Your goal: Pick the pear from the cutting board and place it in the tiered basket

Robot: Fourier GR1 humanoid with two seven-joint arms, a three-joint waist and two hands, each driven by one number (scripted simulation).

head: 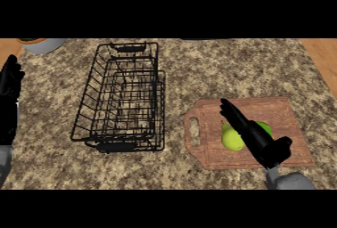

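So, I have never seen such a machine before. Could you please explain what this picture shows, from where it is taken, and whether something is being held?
The picture is taken from the robot's head, looking steeply down at a speckled stone counter. The robot has two grey forearms ending in black hands. Its right hand reaches over a green pear that lies on a wooden cutting board; the fingers are straight, so nothing is held yet. Its left hand rests open at the left edge. Left of the board stands a black wire tiered basket, where the pear should go. A grey bowl shows at the top left corner.
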